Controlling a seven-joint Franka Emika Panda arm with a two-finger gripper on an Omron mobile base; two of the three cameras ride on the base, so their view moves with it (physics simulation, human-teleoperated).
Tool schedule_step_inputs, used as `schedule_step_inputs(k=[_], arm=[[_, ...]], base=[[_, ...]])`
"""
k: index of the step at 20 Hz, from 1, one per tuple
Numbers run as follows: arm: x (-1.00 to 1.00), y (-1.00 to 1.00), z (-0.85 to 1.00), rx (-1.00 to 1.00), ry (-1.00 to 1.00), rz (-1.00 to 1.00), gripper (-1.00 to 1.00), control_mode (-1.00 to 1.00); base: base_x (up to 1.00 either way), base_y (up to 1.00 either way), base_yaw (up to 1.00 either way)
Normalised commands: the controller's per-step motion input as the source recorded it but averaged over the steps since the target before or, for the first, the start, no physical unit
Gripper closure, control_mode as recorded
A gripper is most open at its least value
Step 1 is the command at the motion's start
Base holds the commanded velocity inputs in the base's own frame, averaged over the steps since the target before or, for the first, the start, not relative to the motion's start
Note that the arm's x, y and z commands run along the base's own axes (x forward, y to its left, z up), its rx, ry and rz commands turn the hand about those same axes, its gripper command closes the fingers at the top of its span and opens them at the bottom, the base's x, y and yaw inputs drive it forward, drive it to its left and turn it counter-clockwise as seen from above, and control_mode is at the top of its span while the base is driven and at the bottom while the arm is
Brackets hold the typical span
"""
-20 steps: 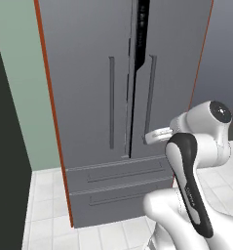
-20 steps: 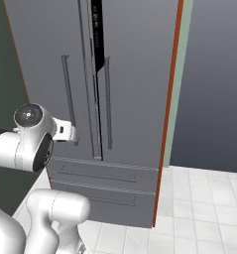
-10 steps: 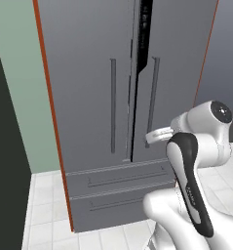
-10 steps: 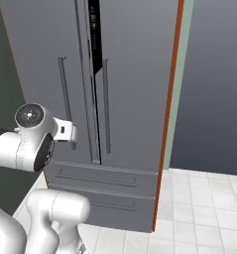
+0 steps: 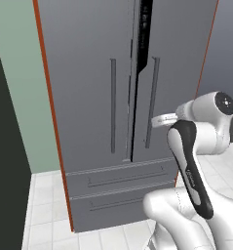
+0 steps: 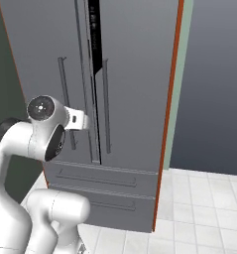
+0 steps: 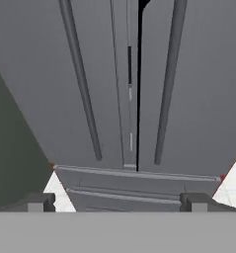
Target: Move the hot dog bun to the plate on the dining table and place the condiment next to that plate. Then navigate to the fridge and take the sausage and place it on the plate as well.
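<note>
Now the fridge (image 5: 123,112) stands just ahead, one door slightly ajar with a dark gap. I judge the door stiff and heavy, best taken at its long thin handle (image 5: 151,102). The gripper (image 7: 117,201) points at the doors, fingers spread wide, holding nothing. The arm is folded, its hand level near the handle.

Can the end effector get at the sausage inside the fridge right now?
Probably not yet. The fridge doors stand only a narrow crack apart, too slim for the open end effector, which hangs in front holding nothing. The right door's handle looks unobstructed for pulling it wider.
</note>
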Motion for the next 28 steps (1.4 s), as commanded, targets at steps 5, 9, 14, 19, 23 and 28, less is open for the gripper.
schedule_step_inputs(k=[5, 9, 14, 19, 23, 28], arm=[[0.62, -0.29, 0.27, 0.00, 0.00, -0.17, -1.00, -1.00], [0.58, -0.25, 0.15, 0.00, 0.00, -0.15, -1.00, -1.00], [0.55, -0.05, 0.01, 0.00, -0.02, -0.06, -1.00, -1.00], [0.55, -0.09, 0.00, 0.00, -0.02, 0.00, -1.00, -1.00], [0.50, -0.14, 0.00, 0.00, -0.03, 0.00, -1.00, -1.00], [0.46, -0.05, 0.00, 0.00, -0.01, 0.00, -1.00, -1.00]], base=[[0.00, 0.00, 0.00], [0.00, 0.00, 0.00], [0.00, 0.00, 0.00], [0.00, 0.00, 0.00], [0.00, 0.00, 0.00], [0.00, 0.00, 0.00]])
